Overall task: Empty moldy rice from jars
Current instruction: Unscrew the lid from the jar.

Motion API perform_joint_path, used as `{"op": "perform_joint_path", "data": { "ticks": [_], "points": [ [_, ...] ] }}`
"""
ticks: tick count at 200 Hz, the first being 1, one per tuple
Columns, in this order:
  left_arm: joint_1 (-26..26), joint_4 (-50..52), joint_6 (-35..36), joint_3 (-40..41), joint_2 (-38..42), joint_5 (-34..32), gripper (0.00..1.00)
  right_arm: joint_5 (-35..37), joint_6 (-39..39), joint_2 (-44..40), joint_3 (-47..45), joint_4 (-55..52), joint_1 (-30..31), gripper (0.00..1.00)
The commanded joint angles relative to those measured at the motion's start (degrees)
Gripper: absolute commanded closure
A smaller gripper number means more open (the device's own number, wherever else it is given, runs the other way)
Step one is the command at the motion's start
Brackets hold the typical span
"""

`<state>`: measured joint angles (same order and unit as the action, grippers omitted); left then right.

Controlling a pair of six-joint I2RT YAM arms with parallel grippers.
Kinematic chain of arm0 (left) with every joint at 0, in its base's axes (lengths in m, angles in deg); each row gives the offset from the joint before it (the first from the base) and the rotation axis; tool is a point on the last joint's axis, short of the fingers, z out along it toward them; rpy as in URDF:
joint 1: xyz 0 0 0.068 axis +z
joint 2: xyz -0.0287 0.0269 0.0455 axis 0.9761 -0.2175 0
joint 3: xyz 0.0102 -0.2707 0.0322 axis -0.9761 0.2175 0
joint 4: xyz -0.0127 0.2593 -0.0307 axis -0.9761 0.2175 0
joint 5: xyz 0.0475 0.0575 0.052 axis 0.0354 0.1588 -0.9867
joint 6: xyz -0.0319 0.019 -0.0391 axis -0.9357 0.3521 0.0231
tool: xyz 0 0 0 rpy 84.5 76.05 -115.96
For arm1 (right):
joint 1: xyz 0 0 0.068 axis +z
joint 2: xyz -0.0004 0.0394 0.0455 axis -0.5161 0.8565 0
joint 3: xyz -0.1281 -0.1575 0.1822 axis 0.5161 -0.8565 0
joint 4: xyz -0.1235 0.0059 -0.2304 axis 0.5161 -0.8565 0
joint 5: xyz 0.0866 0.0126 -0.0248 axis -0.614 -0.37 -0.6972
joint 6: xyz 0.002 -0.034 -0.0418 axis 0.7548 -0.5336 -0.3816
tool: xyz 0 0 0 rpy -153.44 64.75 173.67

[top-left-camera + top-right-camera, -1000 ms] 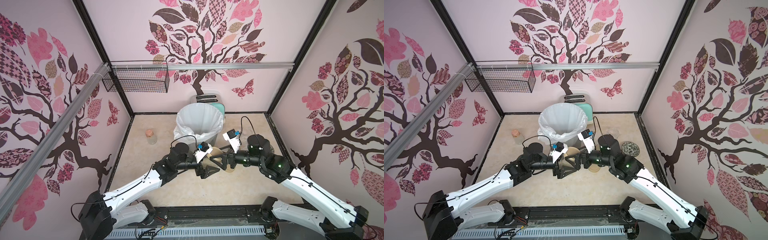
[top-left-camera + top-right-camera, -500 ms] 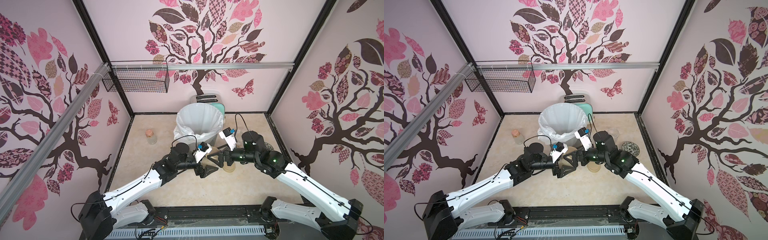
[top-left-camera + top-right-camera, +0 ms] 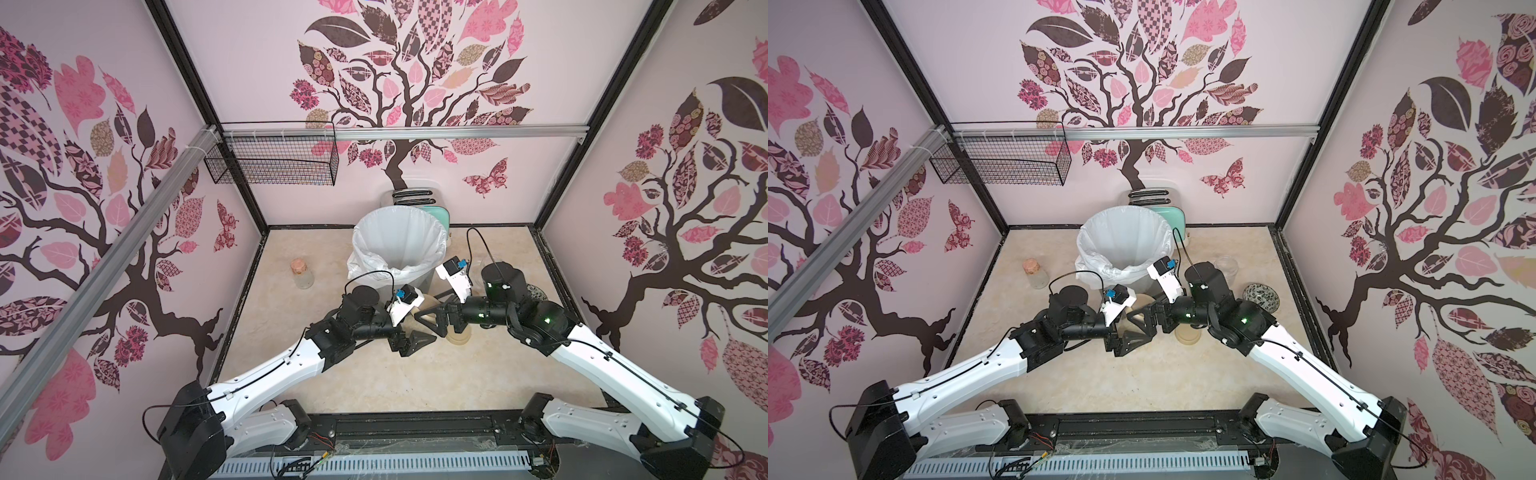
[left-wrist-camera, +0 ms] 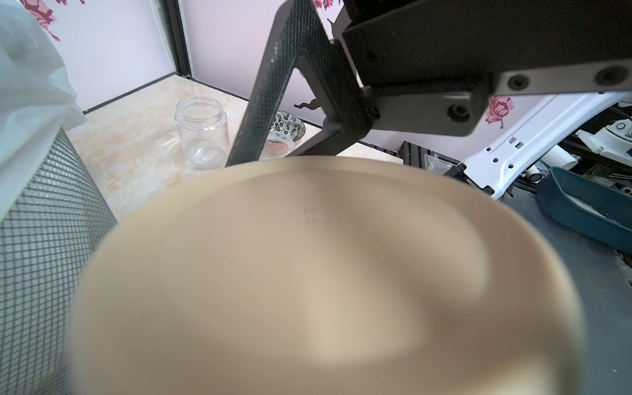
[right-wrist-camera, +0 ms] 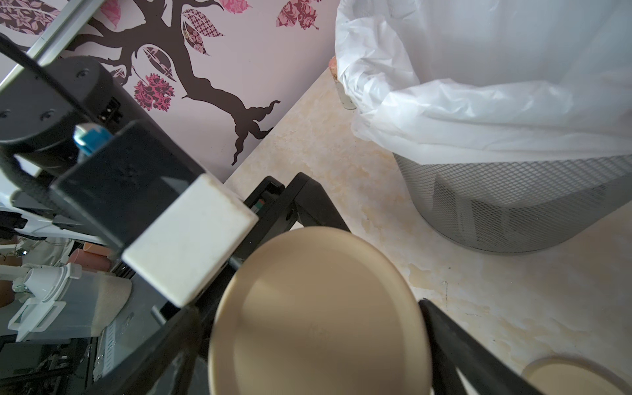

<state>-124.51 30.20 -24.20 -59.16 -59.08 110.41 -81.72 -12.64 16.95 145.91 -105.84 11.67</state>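
Note:
In the middle of the table my left gripper is shut on a jar whose round beige lid fills the left wrist view. The glass and the moldy rice in it are hidden under that lid. My right gripper faces it from the other side and stands open, one dark finger on each side of the lid; whether the fingers touch it I cannot tell. A second jar, clear, empty and lidless, stands upright near the back right.
A mesh bin with a white bag stands just behind the grippers. A loose beige lid lies under the right wrist. The patterned bowl sits at the right, with a low glass of pale grains in front. A cork-stoppered flask stands left.
My right gripper has edged left, closer round the lid, and the right arm has drawn back a little. The left arm and its jar have stayed put.

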Motion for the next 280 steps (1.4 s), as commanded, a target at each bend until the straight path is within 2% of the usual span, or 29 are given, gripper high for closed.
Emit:
{"op": "perform_joint_path", "data": {
  "ticks": [1, 49, 81, 119, 155, 181, 222, 238, 280],
  "points": [
    [0.46, -3.63, 0.42, -2.66, 0.09, -0.68, 0.29, -2.75, -1.44, 0.13, 2.29, -1.19, 0.69, 0.02],
    [0.53, -3.07, 0.18, -3.28, 0.39, 0.09, 0.29, -2.47, -3.62, 0.10, 1.53, -1.05, 0.77, 0.20],
    [1.50, -3.04, -0.88, -2.98, 1.52, 4.33, 0.30, -6.70, -8.02, -1.32, -0.86, 2.96, 0.72, 0.22],
    [3.27, -2.98, -2.58, -2.81, 3.70, 10.47, 0.30, -17.16, -16.66, -1.01, -2.41, 6.48, 0.59, 0.22],
    [4.75, -1.45, -3.01, -2.97, 5.51, 14.98, 0.29, -25.19, -22.02, 0.00, -1.14, 6.16, -0.03, 0.22],
    [5.10, 1.30, -1.83, -3.68, 6.38, 16.25, 0.30, -27.78, -24.17, 0.95, 0.12, 4.60, -0.55, 0.23],
    [5.23, 2.29, -1.05, -3.62, 7.32, 15.61, 0.29, -25.61, -26.48, 0.45, 1.82, 0.80, -0.73, 0.12],
    [5.19, 2.29, -0.99, -3.63, 7.07, 15.81, 0.30, -24.68, -27.17, -0.34, 1.85, 0.74, -0.80, 0.01],
    [5.23, 2.33, -0.58, -3.30, 7.48, 12.99, 0.29, -20.69, -26.32, -0.99, 3.86, -1.11, -0.79, 0.00]
  ]
}}
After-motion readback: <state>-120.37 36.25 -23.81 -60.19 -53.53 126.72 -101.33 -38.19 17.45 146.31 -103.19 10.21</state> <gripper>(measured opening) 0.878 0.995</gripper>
